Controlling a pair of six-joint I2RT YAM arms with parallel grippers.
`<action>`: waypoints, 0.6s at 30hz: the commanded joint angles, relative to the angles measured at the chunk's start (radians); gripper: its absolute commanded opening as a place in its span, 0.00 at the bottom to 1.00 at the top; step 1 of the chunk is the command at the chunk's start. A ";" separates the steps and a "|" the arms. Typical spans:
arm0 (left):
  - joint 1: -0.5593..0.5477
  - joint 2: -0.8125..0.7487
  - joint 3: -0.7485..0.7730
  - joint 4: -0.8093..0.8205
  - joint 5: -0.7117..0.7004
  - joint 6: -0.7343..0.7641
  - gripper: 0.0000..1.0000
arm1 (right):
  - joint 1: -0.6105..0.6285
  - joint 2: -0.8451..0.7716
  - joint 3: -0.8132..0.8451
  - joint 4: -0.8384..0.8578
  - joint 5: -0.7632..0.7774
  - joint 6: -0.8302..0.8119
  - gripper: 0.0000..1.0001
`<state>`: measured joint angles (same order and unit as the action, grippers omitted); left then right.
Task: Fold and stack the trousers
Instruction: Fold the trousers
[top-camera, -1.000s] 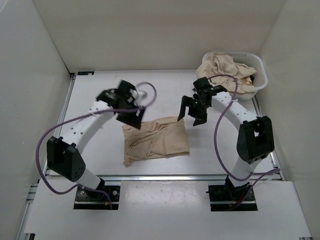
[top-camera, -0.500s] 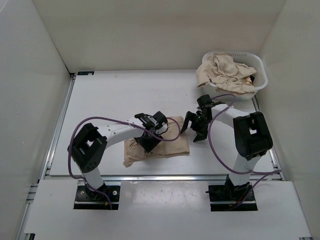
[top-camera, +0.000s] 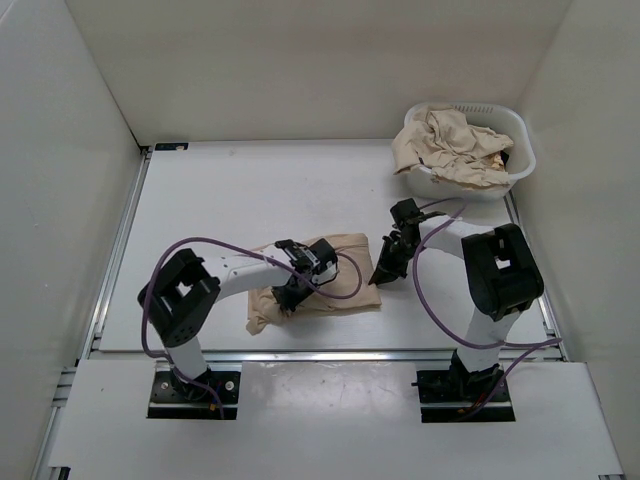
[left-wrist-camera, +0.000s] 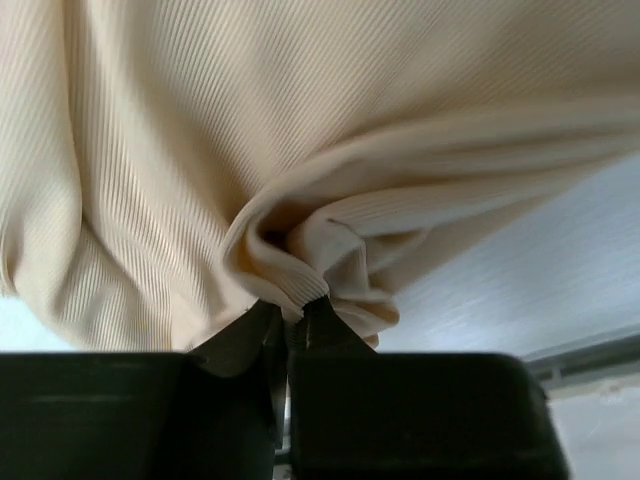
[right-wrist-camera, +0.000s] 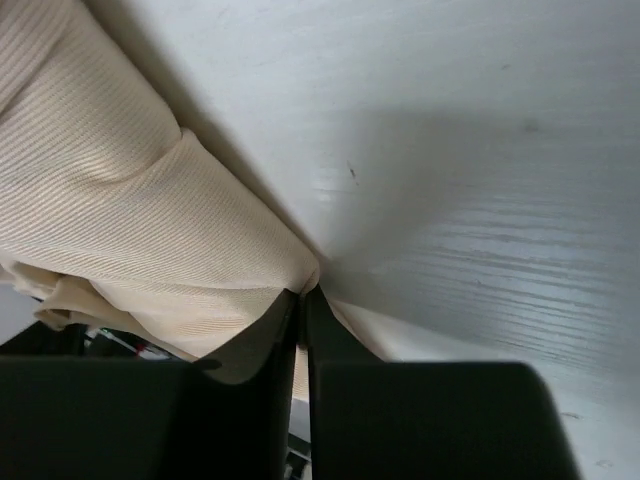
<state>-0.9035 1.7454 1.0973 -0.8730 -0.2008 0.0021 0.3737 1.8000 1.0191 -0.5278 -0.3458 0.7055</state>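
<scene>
Table (top-camera: 220, 190) white, walls (top-camera: 300, 70) white; folded trousers (top-camera: 352, 252) near front edge, basket (top-camera: 524, 140) back-right.

I see a white laundry basket (top-camera: 524, 148) sitting at the far right corner of the white tabletop (top-camera: 240, 195) (plain white walls on three sides).

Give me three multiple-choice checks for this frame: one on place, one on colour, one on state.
1. Where does the basket stand? A far right corner of the table; B near left corner; C dead centre.
2. What colour are the folded trousers? A blue; B tan; C black.
3. The left gripper is: A open in the air; B resting on the basket; C shut on the folded trousers.
Key: A, the top view shows it far right; B, tan in every view; C, its wrist view shows fabric pinched.
</scene>
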 joint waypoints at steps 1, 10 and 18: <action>-0.002 -0.148 -0.037 -0.055 -0.017 -0.002 0.14 | 0.008 0.018 -0.013 -0.032 0.031 -0.005 0.06; -0.002 -0.417 -0.215 -0.221 0.043 -0.002 0.14 | -0.001 0.009 -0.022 -0.051 0.056 -0.034 0.00; -0.002 -0.417 -0.231 -0.230 0.149 -0.002 0.69 | -0.001 0.009 -0.031 -0.032 0.007 -0.046 0.18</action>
<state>-0.9051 1.3346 0.8268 -1.0706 -0.1169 0.0013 0.3790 1.8030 1.0054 -0.5423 -0.3702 0.6956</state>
